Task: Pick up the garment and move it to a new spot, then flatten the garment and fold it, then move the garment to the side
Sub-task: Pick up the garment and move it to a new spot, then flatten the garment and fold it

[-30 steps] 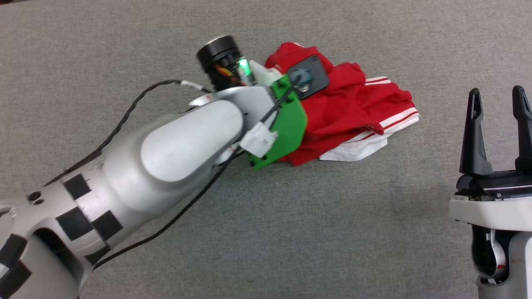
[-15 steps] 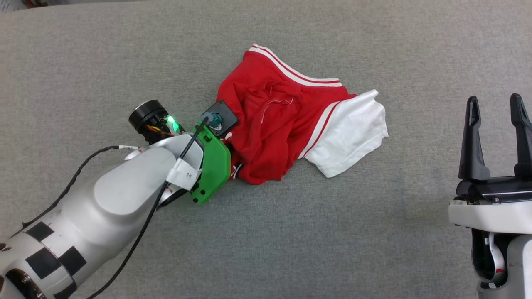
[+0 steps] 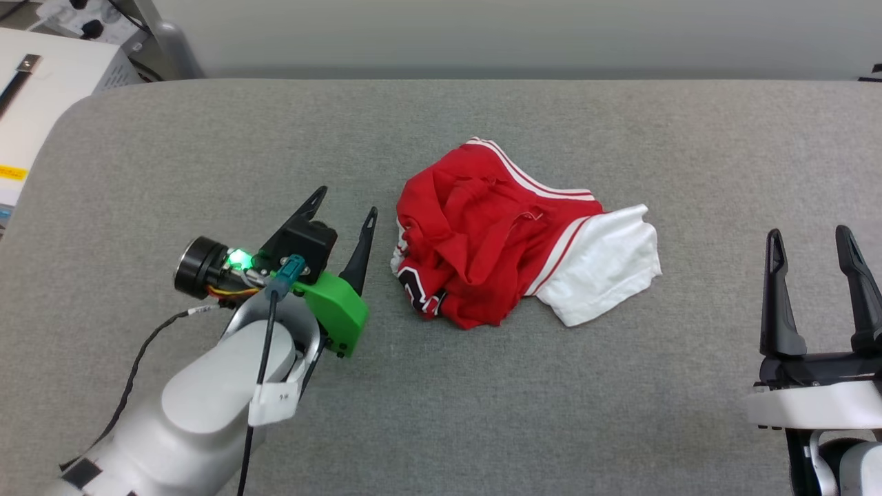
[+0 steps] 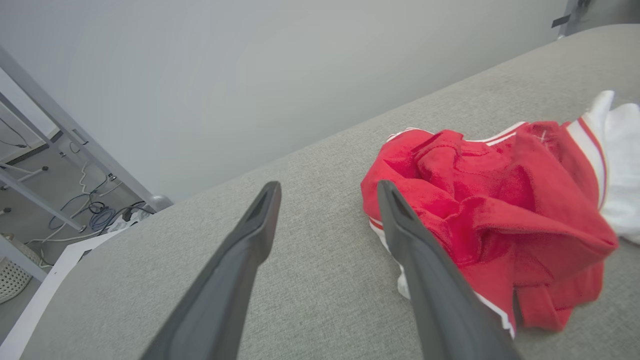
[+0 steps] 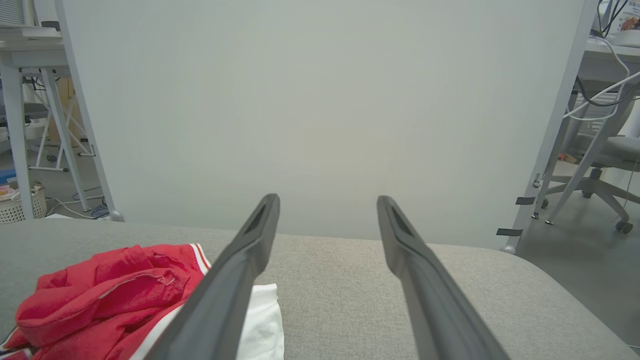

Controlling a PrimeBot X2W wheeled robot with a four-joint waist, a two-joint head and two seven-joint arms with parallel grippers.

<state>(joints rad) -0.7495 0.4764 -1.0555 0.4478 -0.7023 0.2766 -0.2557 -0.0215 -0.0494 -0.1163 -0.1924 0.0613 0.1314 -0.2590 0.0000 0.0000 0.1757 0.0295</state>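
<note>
The red jersey T-shirt (image 3: 482, 234) lies crumpled mid-bench (image 3: 482, 413). Its black, white-outlined print (image 3: 415, 293) is mostly folded under and unreadable. The left fingers (image 3: 363, 244) are spread and empty just beside it. The right fingers (image 3: 778, 296) are spread and empty, well apart. The writing on the cable tag (image 3: 275, 399) is too small to read.

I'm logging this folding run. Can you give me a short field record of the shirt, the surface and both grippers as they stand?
garment: red jersey T-shirt with white sleeves, crumpled in a heap, not flattened or folded
surface: grey fabric-covered table
left gripper: open, empty, just left of the garment
right gripper: open, empty, well off to the garment's right
task stage: flattening not yet done
</note>
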